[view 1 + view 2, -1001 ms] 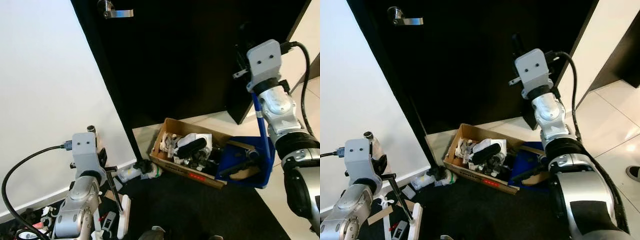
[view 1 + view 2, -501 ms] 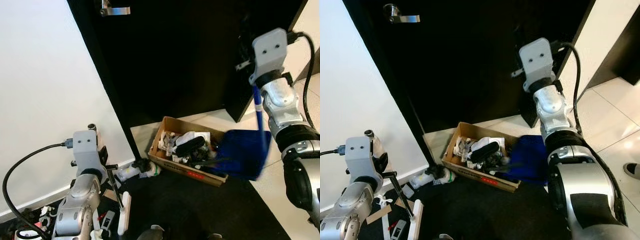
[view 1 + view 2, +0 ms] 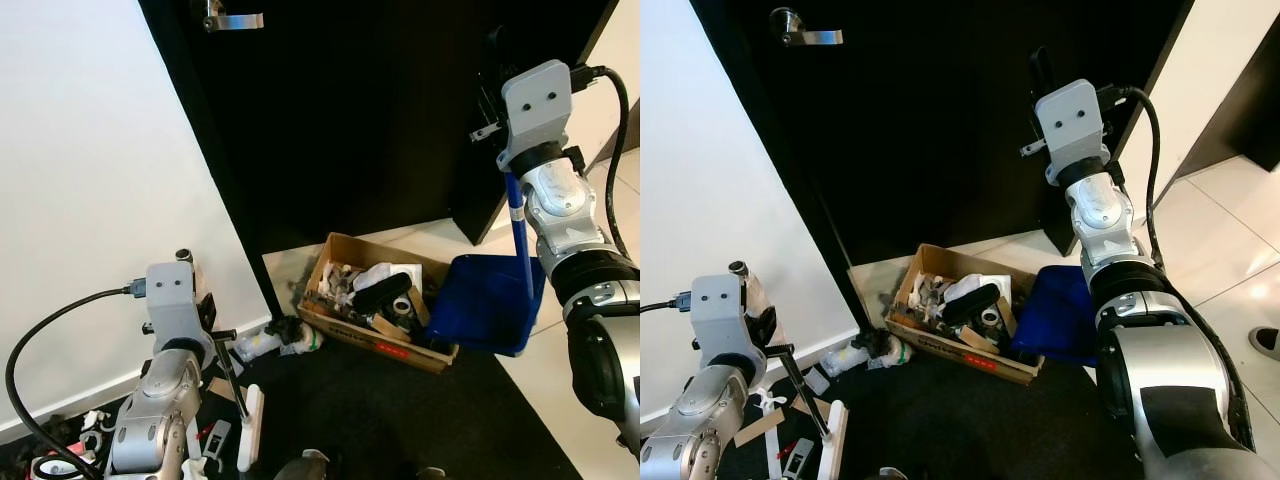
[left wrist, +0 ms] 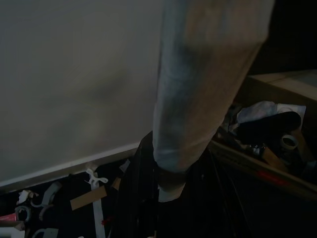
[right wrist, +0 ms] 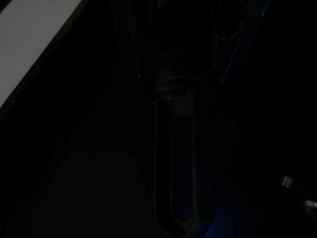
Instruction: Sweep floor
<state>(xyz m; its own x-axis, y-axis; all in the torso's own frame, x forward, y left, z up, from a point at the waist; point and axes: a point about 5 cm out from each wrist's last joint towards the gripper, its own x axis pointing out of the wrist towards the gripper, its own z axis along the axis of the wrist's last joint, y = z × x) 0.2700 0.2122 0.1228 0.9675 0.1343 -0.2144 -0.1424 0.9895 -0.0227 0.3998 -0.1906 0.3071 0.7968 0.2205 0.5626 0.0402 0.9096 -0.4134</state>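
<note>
Box (image 3: 345,325) of trash sits on the floor in front of the door (image 3: 380,110), at the edge of the mat (image 3: 400,410). Dustpan (image 3: 490,300) just right of the box, touching its right end, tilted toward it, its handle (image 3: 518,230) running up to the right arm. Wall (image 3: 90,180) left of the door; door handle (image 3: 235,20) up high. Bottle (image 3: 262,345) and scraps lie left of the box by the door's corner. Broom (image 3: 240,415) stands lower left beside the left arm, more litter around it.

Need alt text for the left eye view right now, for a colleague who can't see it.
The right arm holds a blue dustpan by its long handle, tilted beside a cardboard box full of trash before a black door. The left hand holds a broom over scattered litter.
</note>
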